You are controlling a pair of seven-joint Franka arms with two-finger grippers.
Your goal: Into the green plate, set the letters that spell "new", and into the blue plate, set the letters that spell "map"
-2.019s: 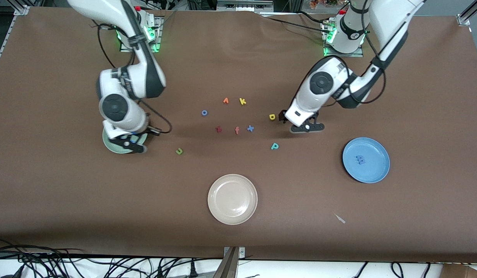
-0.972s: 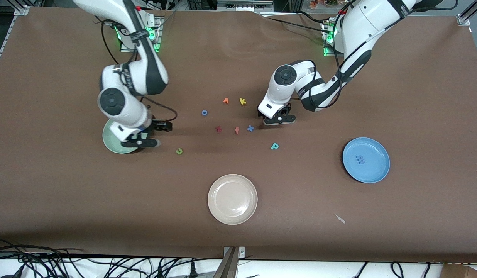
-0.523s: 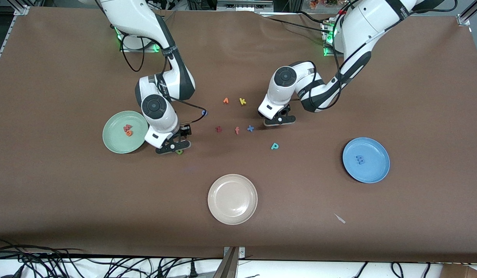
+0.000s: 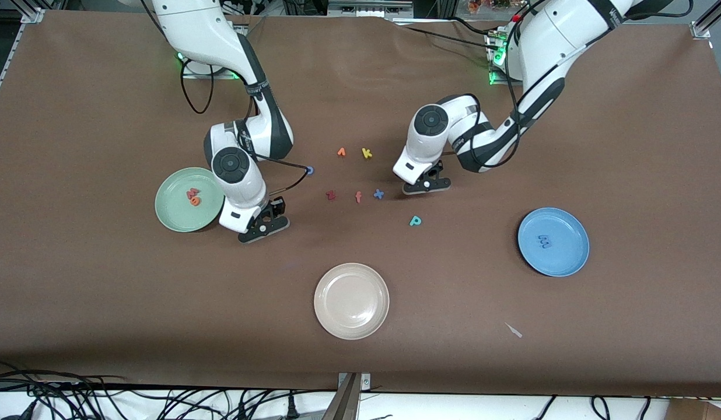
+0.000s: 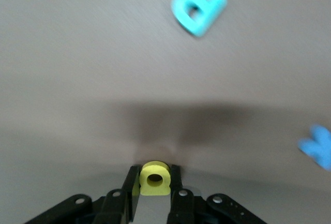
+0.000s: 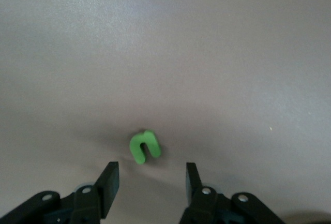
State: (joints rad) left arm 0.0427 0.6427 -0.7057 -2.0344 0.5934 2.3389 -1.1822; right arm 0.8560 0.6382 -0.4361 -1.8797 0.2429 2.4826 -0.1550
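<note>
My left gripper point(image 4: 424, 185) point(image 5: 154, 171) is shut on the yellow a point(image 5: 154, 178), low over the table beside the blue x point(image 4: 378, 193). The teal p point(image 4: 415, 220) point(image 5: 198, 11) lies nearer the front camera. My right gripper point(image 4: 264, 224) point(image 6: 150, 180) stands open just above the table, with the green n point(image 6: 145, 146) lying just ahead of its fingertips; the front view hides this letter. The green plate point(image 4: 168, 216) holds the salmon w point(image 4: 192, 193) and the orange e point(image 4: 195, 202). In the blue plate point(image 4: 570, 262) lies the blue m point(image 4: 544, 241).
A beige plate point(image 4: 352, 301) sits toward the front camera at mid-table. Loose letters lie in the middle: an orange one point(image 4: 341, 152), yellow k point(image 4: 367, 153), blue o point(image 4: 310, 170), dark red one point(image 4: 331, 195), coral f point(image 4: 358, 197). A small scrap point(image 4: 514, 330) lies near the front edge.
The right arm swung from over the green plate to the green n, uncovering the w and e in the plate. The left gripper closed on the yellow a.
</note>
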